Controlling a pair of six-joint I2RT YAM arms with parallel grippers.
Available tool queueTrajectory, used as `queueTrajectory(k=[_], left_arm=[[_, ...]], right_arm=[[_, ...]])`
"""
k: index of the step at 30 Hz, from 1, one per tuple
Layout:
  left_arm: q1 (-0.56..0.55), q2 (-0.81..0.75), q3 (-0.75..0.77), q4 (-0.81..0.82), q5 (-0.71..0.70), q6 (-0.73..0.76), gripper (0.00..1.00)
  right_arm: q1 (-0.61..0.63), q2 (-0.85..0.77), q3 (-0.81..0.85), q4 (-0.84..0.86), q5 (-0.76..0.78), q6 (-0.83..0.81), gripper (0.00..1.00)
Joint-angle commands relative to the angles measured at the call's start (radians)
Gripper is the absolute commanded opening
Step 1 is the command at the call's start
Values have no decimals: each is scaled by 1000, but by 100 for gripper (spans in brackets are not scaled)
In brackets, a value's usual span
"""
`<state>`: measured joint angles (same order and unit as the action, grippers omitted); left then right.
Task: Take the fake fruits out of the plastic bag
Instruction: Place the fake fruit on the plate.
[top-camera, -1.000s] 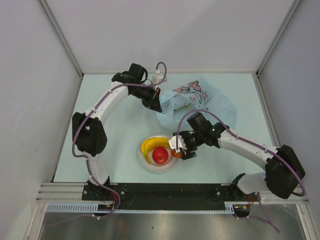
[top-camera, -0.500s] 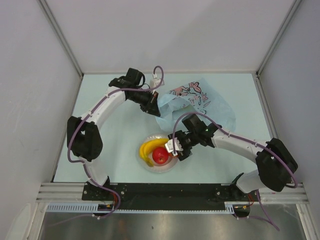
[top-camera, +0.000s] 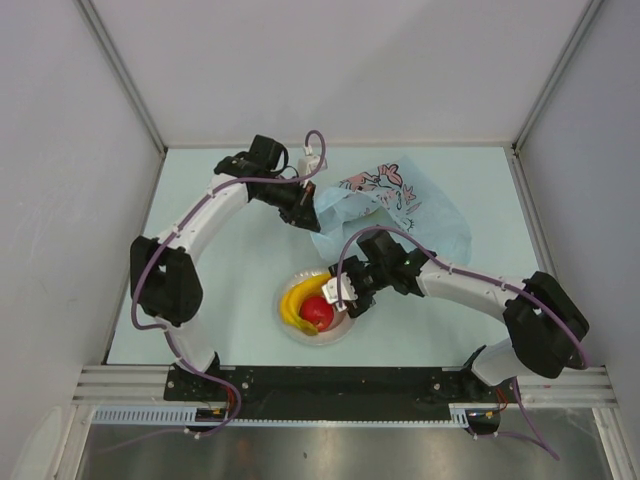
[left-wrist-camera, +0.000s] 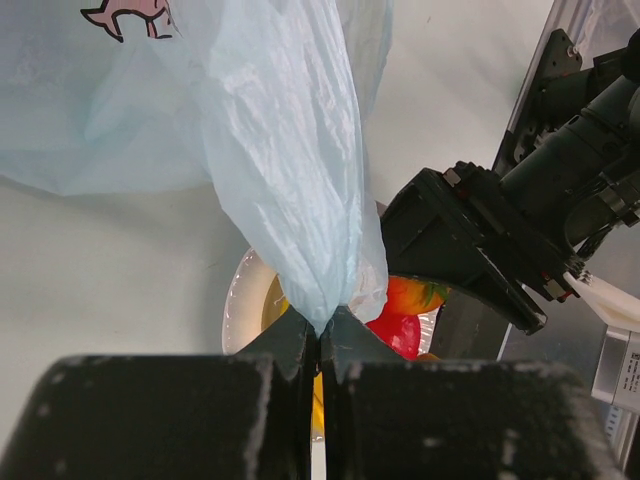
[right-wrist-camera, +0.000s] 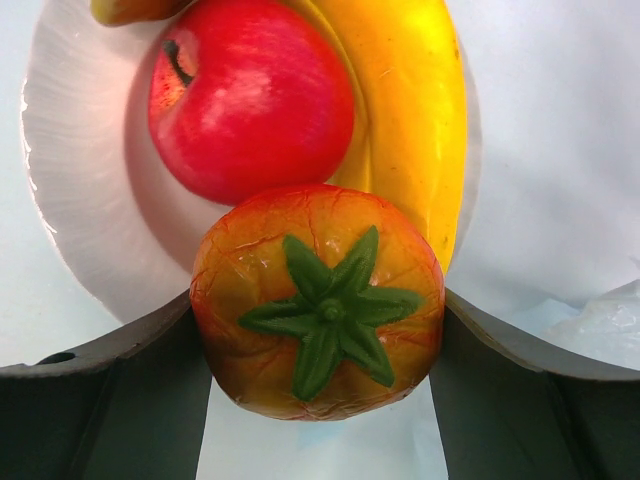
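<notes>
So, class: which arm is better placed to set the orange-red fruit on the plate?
Right: the right tool grips the orange-red fruit over the white plate's edge, while the left tool is pinching the plastic bag.

Lab: grey-walled enclosure, aluminium rails

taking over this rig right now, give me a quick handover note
Left gripper: shut on a pinched fold of the translucent light-blue plastic bag, holding it up off the table.
Right gripper: shut on the orange-red plastic fruit with a green star-shaped top, over the rim of the round white plate.
Done: red plastic apple and yellow plastic banana lie on the plate.
Left: release the orange-red fruit onto the plate, then check the bag; its contents are not visible.
</notes>
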<state>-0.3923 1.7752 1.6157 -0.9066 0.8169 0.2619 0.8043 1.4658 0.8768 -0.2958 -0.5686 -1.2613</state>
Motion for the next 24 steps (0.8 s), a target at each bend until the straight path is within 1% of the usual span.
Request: queueTrajectory(k=[1, 2, 5, 6, 7, 8, 9, 14, 16, 19, 20, 24], left_arm=[[4, -63, -5, 17, 24, -4, 0], [4, -66, -10, 17, 24, -4, 0], [3, -65, -22, 21, 34, -4, 0], [4, -65, -20, 21, 37, -7, 0], [3, -63, -20, 23, 42, -9, 0], [3, -62, -19, 25, 42, -9, 0], [4, -62, -14, 25, 45, -10, 0], [4, -66, 4, 14, 47, -4, 1], [6, -68, 19, 6, 45, -3, 0], [12, -71, 36, -3, 44, 3, 0], [13, -74, 36, -3, 39, 5, 0], [17, -91, 18, 0, 31, 13, 0]], right_arm=[[3, 10, 5, 40, 1, -3, 48], [3, 13, 4, 35, -4, -9, 49], [3, 14, 5, 9, -27, -32, 64], [4, 13, 4, -3, -28, -32, 71], [4, 13, 4, -6, -24, -24, 76], [7, 13, 4, -11, -14, -18, 83], [9, 8, 5, -16, -7, -9, 99], [4, -42, 4, 1, 41, 62, 100], [-13, -76, 5, -8, 39, 65, 100], [-36, -116, 7, -48, 32, 65, 100], [-40, -124, 10, -84, 23, 63, 100], [-60, -160, 25, -152, -27, 76, 100]])
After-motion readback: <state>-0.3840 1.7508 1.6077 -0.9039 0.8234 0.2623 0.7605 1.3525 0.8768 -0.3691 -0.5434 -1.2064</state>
